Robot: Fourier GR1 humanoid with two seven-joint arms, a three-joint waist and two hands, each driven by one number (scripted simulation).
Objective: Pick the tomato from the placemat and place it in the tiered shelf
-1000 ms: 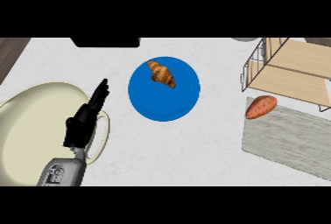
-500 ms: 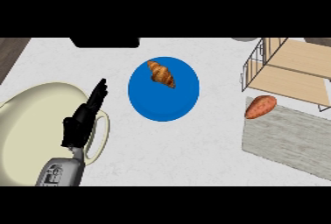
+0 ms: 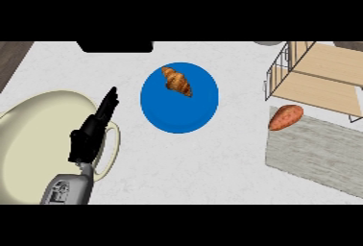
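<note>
Resting over the cream vessel (image 3: 28, 144) at the counter's (image 3: 212, 168) left edge, the left hand (image 3: 92, 132) keeps straight fingers pressed together, holding nothing; the right hand is out of view. The orange-red item serving as the tomato (image 3: 285, 117) lies on the mat's (image 3: 319, 153) corner just beside the shelf (image 3: 319, 77), an easy lift. Count: one hand, one blue (image 3: 181, 113) plate bearing one croissant (image 3: 176, 80)
</note>
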